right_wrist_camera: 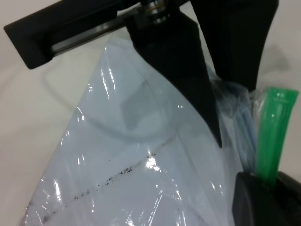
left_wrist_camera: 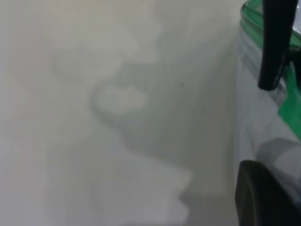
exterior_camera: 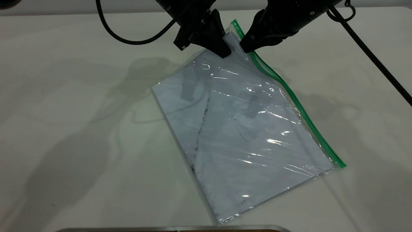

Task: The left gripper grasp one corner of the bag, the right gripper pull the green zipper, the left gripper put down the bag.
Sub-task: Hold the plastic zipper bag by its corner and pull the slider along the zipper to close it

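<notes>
We judged the left gripper (exterior_camera: 222, 43), fingers pinching the bag (exterior_camera: 238, 135) by its lifted corner, might slip—film looked slick—once the right gripper (exterior_camera: 246, 45) (fingers clamped on the green zipper (exterior_camera: 289, 100)) pulled.

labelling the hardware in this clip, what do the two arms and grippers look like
Both are matte black. The left gripper has broad fingers tapering to narrow tips, under a blocky bar with a silvery rail, and a black cable looping behind it. The right gripper has a smooth wedge-shaped shell with a small round fastener, plus a braided black cable trailing away.
</notes>
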